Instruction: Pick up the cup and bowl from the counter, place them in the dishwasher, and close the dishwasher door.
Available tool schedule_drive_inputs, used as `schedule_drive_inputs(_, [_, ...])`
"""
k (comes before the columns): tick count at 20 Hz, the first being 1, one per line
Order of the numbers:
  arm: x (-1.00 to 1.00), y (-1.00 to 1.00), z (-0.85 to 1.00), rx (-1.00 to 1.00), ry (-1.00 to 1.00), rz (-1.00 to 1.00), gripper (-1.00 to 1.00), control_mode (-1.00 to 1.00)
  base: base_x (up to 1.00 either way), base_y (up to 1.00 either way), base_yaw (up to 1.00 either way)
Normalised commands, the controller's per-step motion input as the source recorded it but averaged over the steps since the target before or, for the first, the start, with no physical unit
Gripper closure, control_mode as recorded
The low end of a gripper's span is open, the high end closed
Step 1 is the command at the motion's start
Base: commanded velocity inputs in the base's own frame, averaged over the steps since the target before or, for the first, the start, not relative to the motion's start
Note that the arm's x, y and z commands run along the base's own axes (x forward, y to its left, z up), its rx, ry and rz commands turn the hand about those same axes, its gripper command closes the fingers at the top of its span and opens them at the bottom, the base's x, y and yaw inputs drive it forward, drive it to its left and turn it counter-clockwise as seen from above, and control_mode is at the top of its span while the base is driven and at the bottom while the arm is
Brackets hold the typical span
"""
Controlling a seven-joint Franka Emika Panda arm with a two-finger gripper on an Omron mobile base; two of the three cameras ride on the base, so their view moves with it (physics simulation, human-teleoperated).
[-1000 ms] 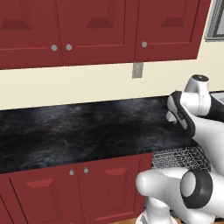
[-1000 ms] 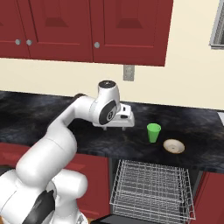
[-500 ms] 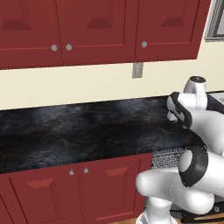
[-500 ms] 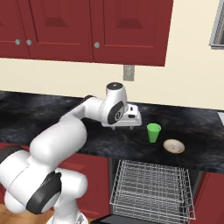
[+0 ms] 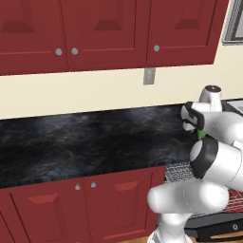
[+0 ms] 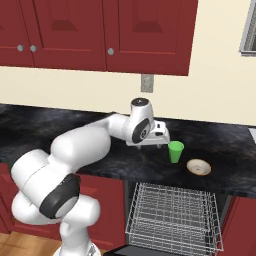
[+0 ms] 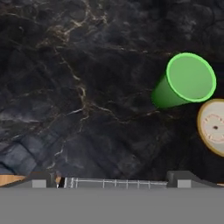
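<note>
The green cup [image 6: 175, 151] stands upright on the black counter [image 6: 60, 130], with the cream bowl [image 6: 198, 167] just to its right near the front edge. My gripper [image 6: 156, 144] hovers above the counter immediately left of the cup, open and holding nothing. In the hand view the cup [image 7: 186, 83] lies upper right and the bowl [image 7: 213, 127] is cut by the right edge; the fingertips [image 7: 41, 179] stand wide apart at the bottom. The left base view shows a sliver of the cup [image 5: 201, 134] behind the gripper [image 5: 192, 124]. Below the counter the dishwasher rack [image 6: 172, 215] is pulled out over the lowered door [image 6: 142, 250].
Red upper cabinets [image 6: 100, 30] hang over the counter and red lower cabinets [image 5: 85, 204] stand left of the dishwasher. A wall outlet [image 6: 146, 83] sits on the cream backsplash. A window frame [image 6: 248, 30] is at the far right.
The arm has swung to the right along the counter, bringing the gripper from well left of the cup to right beside it. Cup and bowl have not moved.
</note>
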Motion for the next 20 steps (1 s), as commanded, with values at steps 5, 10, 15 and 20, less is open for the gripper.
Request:
schedule_drive_inputs(5, [0.43,-0.29,-0.19,-0.01,0.0,0.0,-1.0,-1.0,0.0,0.0,0.0])
schedule_drive_inputs(10, [0.4,-0.26,-0.16,0.0,0.0,0.0,-1.0,-1.0,0.0,0.0,0.0])
schedule_drive_inputs(15, [0.36,-0.25,-0.21,0.0,0.0,0.0,-1.0,-1.0,0.0,0.0,0.0])
schedule_drive_inputs(20, [0.37,-0.25,-0.26,0.0,0.0,0.0,-1.0,-1.0,0.0,0.0,0.0])
